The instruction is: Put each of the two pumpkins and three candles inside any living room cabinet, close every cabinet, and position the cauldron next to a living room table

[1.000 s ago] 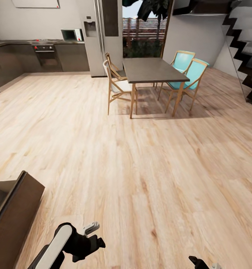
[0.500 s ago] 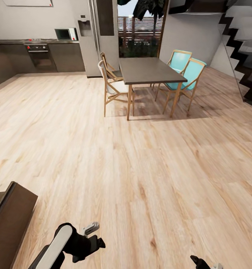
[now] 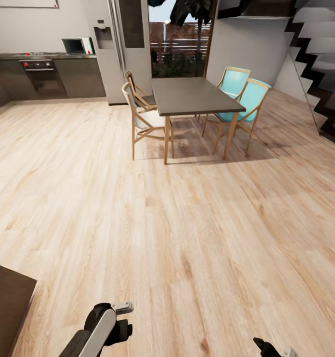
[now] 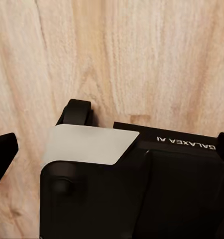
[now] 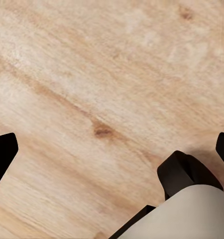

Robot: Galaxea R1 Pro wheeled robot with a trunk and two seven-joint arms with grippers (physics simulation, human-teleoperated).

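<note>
Flooring of pale wood planks point(image 3: 187, 223) fills most of the head view, its boards running away from the robot toward a dining group. Part of the long, low, dark brown wooden cabinet point(image 3: 6, 302) shows at the near left corner of that view, cut off by the frame; its visible top edge runs obliquely away from the robot, and its drawer fronts cannot be made out.

Beyond the open floor stands a grey rectangular dining table on light wooden legs point(image 3: 192, 95), long axis pointing away from the robot. One white-seated and one dark-seated wooden chair point(image 3: 140, 116) stand just beside its left side, two turquoise-seated wooden chairs point(image 3: 239, 99) beside its right. Dark grey kitchen units with a built-in oven point(image 3: 43, 74) line the far left wall, next to a tall steel refrigerator point(image 3: 115, 47). A dark open staircase point(image 3: 323, 64) rises at the far right.

The left hand point(image 3: 121, 317) hangs low over the floor near the cabinet, and the right hand point(image 3: 266, 347) sits at the bottom edge. In both wrist views the dark fingertips point(image 4: 2, 149) point(image 5: 2, 149) lie at opposite frame edges, spread apart and released, with bare floor between them.
</note>
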